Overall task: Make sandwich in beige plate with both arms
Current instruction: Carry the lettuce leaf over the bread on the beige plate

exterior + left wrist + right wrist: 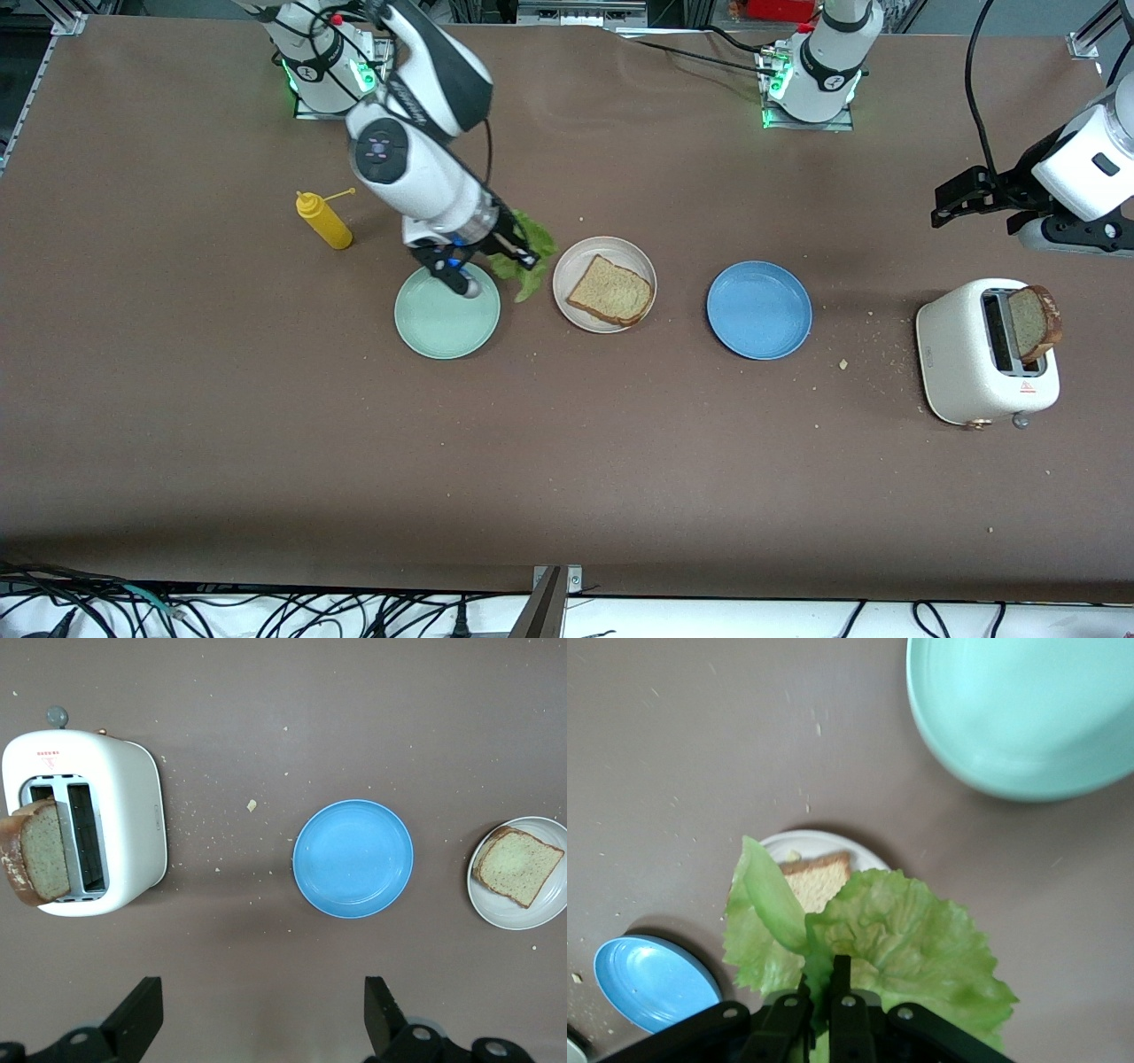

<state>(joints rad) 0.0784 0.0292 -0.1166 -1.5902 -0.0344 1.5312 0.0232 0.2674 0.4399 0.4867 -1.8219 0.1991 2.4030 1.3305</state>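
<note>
Right gripper (518, 257) pinches a ruffled green lettuce leaf (532, 252) above the brown tabletop (266, 425), between the mint-green plate (446, 312) and the bread-bearing round beige plate (604, 283) mid-table; left gripper (952, 204), jaws wide, waits over the white toaster (974, 363) end.

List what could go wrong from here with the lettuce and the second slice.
1. The right gripper pinches the lettuce leaf by one edge only, up in the air between the mint-green plate and the beige plate; it may slip or land off the bread slice.
2. The second slice leans out of the toaster; the open left gripper could knock it over.
</note>
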